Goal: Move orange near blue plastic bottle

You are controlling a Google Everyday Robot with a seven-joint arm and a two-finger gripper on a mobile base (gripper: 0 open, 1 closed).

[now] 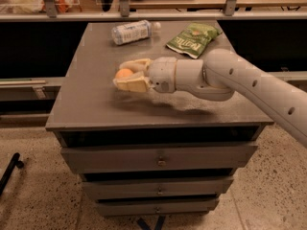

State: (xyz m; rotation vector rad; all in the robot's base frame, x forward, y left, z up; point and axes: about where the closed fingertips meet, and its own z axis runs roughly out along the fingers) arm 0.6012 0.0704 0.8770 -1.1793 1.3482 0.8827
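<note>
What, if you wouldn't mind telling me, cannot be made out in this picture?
- The orange: mostly covered by the gripper, which is closed on it over the left middle of the cabinet top; whether it rests on the top is unclear.
- The arm: cut off by the right edge, base unseen.
- The bottle: label print too small to read.
- The drawers: shut, contents hidden.
</note>
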